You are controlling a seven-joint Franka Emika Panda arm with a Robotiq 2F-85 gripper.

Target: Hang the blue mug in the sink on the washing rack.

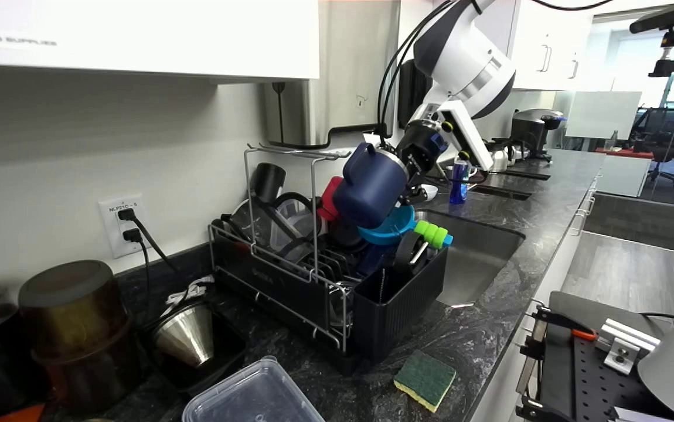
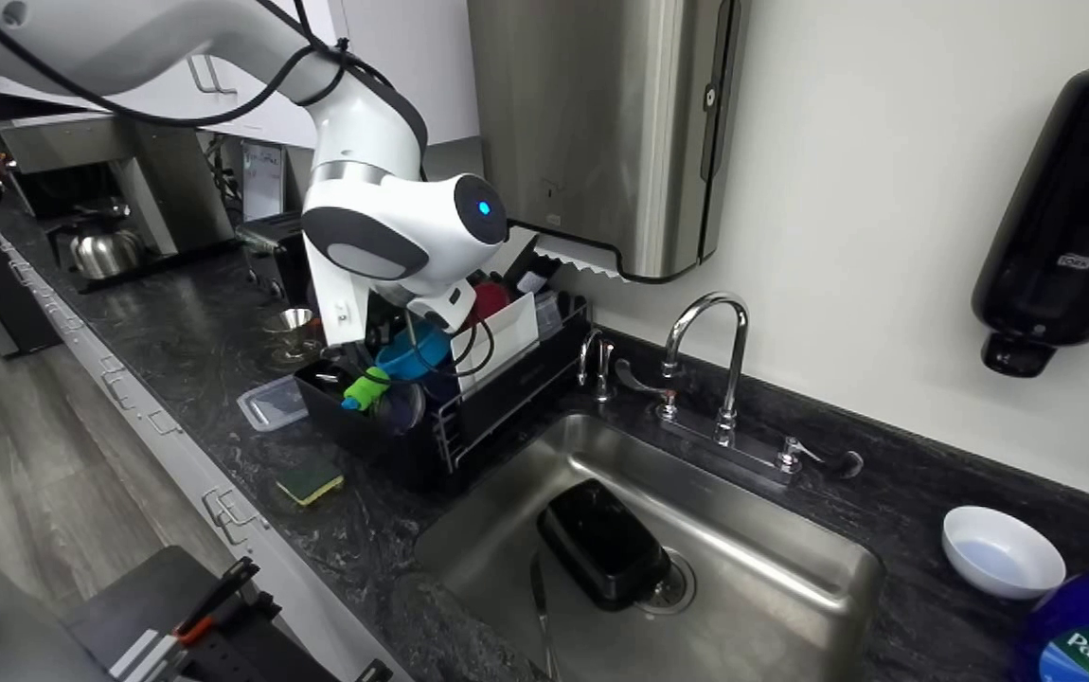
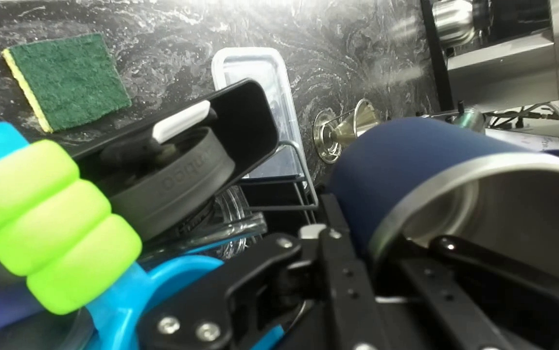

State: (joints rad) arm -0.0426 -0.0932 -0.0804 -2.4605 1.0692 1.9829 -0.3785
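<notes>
In an exterior view, a blue mug (image 1: pixel 371 190) was suspended, tilted, above the washing rack (image 1: pixel 272 281). In an exterior view, the robot arm (image 2: pixel 402 227) extended over the rack, near a sink (image 2: pixel 762 606) holding a black container (image 2: pixel 601 545); in the wrist view, the gripper (image 3: pixel 371 240) pinched the mug's wall at the rim.

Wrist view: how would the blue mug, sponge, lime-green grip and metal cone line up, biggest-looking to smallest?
1. Blue mug, largest though cut off at the right
2. Lime-green grip
3. Sponge
4. Metal cone
The mug and grip look nearer, so this order may not match their real sizes.
</notes>
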